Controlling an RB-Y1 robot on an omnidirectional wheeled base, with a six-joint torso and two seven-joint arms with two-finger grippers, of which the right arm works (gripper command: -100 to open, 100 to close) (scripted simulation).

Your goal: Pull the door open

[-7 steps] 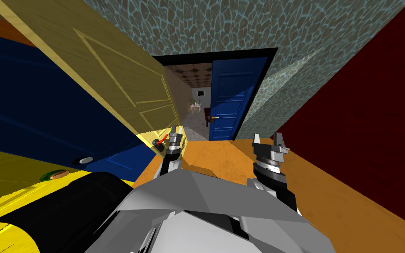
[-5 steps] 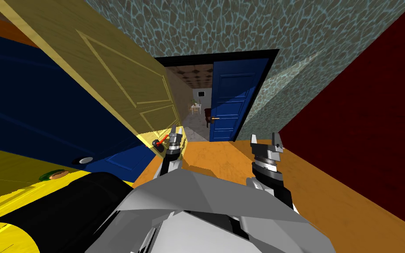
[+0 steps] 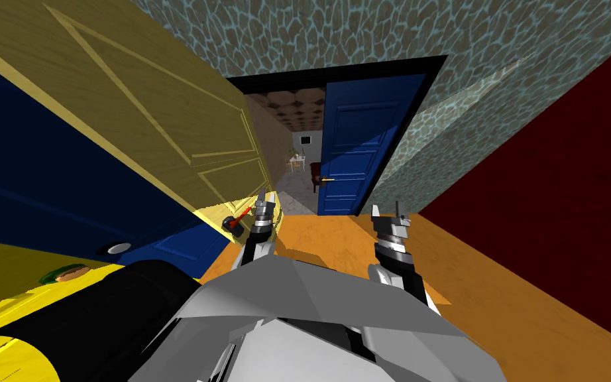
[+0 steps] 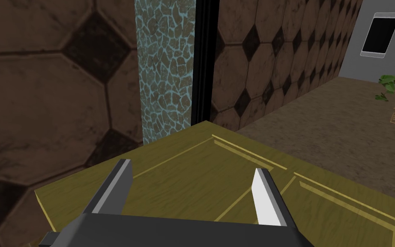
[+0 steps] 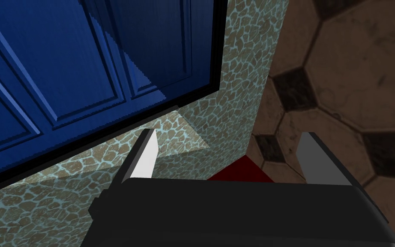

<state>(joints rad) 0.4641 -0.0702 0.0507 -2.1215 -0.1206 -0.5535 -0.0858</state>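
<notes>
The yellow panelled door [image 3: 165, 119] stands swung out across the left of the head view. Its dark knob with a red lever [image 3: 234, 222] sits near the free edge. My left gripper [image 3: 264, 202] is just right of that handle, beside the door's edge and apart from the lever. In the left wrist view its fingers [image 4: 192, 165] stand open with nothing between them, over the yellow door face [image 4: 201, 188]. My right gripper [image 3: 386, 212] hangs open over the orange floor, away from the door, and also shows open in the right wrist view [image 5: 229, 132].
Straight ahead a black-framed doorway [image 3: 297, 152] leads to a corridor, with a blue door [image 3: 357, 152] shut at its right. A dark red wall [image 3: 562, 199] runs along the right. A dark blue panel [image 3: 46, 179] and a yellow surface [image 3: 6, 265] lie at left. Orange floor [image 3: 324, 232] spreads ahead.
I have moved nearer the doorway and the yellow door's handle has shifted a little left. My right gripper has turned and moved slightly left and up. The left gripper has held its place.
</notes>
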